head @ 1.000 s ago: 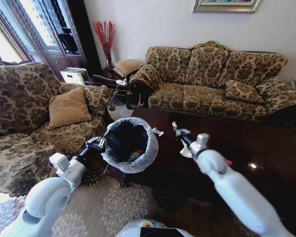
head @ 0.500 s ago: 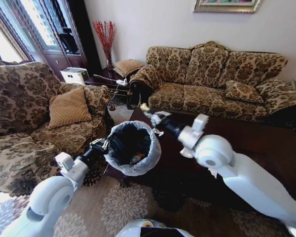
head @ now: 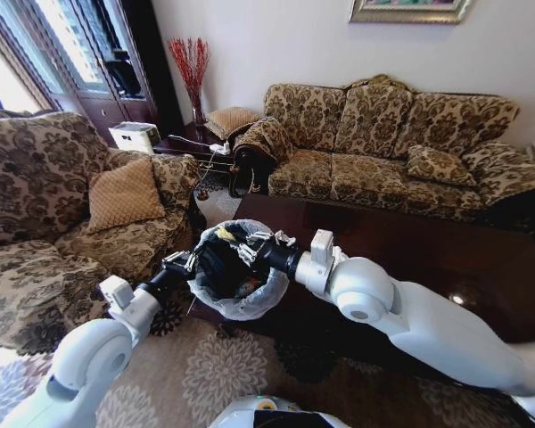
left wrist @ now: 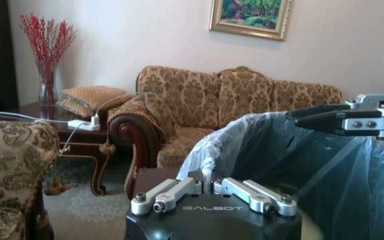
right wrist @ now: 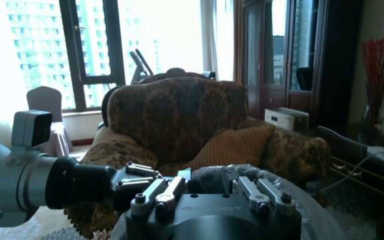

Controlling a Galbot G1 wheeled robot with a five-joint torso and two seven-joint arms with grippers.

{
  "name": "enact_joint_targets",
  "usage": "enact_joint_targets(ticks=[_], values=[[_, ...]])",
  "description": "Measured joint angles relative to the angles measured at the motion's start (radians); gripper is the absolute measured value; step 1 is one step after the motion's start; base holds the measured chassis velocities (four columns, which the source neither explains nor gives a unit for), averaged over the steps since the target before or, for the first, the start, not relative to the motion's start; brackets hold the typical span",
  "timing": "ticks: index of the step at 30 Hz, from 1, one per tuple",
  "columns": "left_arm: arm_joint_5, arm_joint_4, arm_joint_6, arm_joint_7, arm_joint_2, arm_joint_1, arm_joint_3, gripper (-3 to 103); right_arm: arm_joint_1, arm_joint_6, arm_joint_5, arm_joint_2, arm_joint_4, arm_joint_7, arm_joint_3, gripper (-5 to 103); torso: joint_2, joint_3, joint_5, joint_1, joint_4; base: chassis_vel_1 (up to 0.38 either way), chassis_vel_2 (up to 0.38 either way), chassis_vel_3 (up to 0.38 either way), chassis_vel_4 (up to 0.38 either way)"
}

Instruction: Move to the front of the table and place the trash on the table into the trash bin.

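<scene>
Two grippers meet at the bin [head: 250, 299]: the left [head: 184, 261] pinches its 9 o'clock rim, the right [head: 242, 243] hovers spread above.

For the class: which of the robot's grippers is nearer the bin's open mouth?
Right. The right gripper hangs over the bin's mouth, fingers open. The left gripper is shut on the bin's bag-lined rim, at the side nearest the armchair.

You see the trash bin [head: 236, 267], round and dark inside, lined with a translucent white bag. It stands upright at the glossy dark table [head: 446, 259] corner.
</scene>
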Motion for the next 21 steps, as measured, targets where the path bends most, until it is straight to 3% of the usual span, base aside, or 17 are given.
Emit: enact_joint_targets(ticks=[5, 6, 9, 11, 12, 16, 21], values=[[0.0, -0.008, 0.002, 0.0, -0.004, 0.004, 0.0, 3, -0.009, 0.006, -0.003, 0.0, -0.005, 0.012, 0.015, 50, 0.0, 0.0, 0.0, 0.0, 0.0, 0.0, 0.0, 0.0, 0.0], [0.0, -0.008, 0.002, 0.0, -0.004, 0.004, 0.0, 3, -0.009, 0.006, -0.003, 0.0, -0.005, 0.012, 0.015, 50, 0.0, 0.0, 0.0, 0.0, 0.0, 0.0, 0.0, 0.0, 0.0], [0.002, -0.01, 0.002, -0.001, -0.008, 0.01, -0.005, 3, -0.021, 0.023, 0.001, 0.008, -0.016, 0.068, 0.068, 66, 0.0, 0.0, 0.0002, 0.0, 0.0001, 0.0, 0.0, 0.0, 0.0], [0.005, -0.01, -0.001, -0.001, -0.009, 0.012, -0.008, 3, -0.034, 0.03, 0.001, 0.005, -0.029, 0.094, 0.104, 66, 0.0, 0.0, 0.0, 0.0, 0.0002, 0.0, 0.0, 0.0, 0.0], [0.007, -0.012, -0.005, -0.002, -0.01, 0.013, -0.01, 3, -0.068, 0.04, -0.03, -0.011, -0.062, 0.104, 0.16, 77, 0.0, 0.0, 0.0, 0.0, 0.0003, 0.0, 0.0, 0.0, 0.0], [0.011, -0.018, -0.005, -0.002, -0.011, 0.015, -0.02, 3, -0.18, 0.079, -0.147, -0.075, -0.171, 0.069, 0.297, 88, 0.0, 0.0, 0.0003, 0.0, 0.0, 0.0, 0.0, 0.0, 0.0], [0.025, -0.022, -0.006, 0.0, -0.023, 0.017, -0.026, 3, -0.359, 0.095, -0.221, -0.09, -0.309, 0.122, 0.471, 100, 0.0, 0.0, 0.0002, 0.0, 0.0, 0.0, 0.0, 0.0, 0.0]])
